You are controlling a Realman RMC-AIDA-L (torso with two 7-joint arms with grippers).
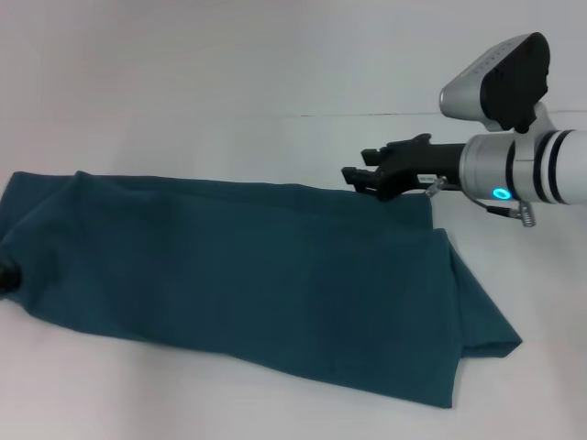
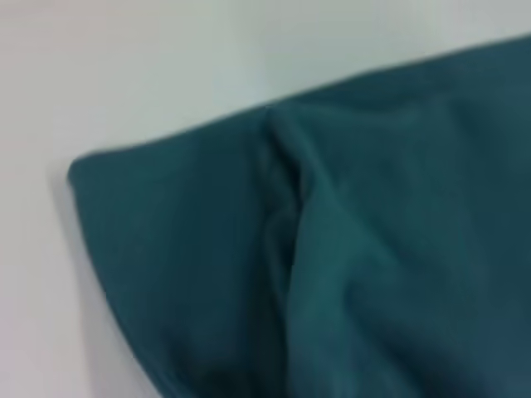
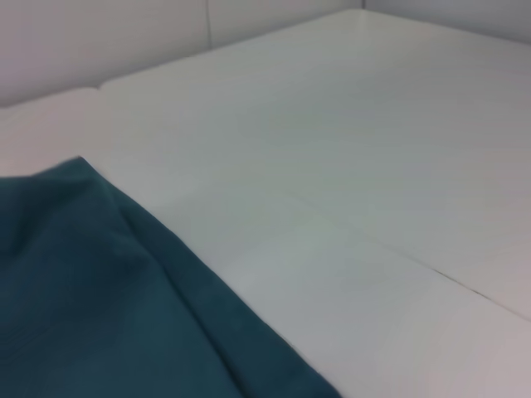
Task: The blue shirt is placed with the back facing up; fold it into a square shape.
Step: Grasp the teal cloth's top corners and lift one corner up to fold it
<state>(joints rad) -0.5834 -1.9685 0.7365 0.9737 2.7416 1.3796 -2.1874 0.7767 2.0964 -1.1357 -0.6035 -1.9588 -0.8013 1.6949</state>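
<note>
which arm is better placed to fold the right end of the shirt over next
Right, probably. The right pincer sits at the far right edge of the blue shirt; the left pincer barely shows at the opposite end, across the whole shirt.

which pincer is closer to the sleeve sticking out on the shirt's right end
Right. The right pincer is at the shirt's far right corner, up the right end from that sleeve. The left pincer barely shows at the opposite left end, the whole shirt away.

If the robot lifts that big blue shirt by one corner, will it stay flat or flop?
The dark teal-blue cotton shirt would probably flop: it lies limp, with soft creases and folded layers. It likely drapes, sagging below whichever corner is lifted. It shouldn't roll or tip.
</note>
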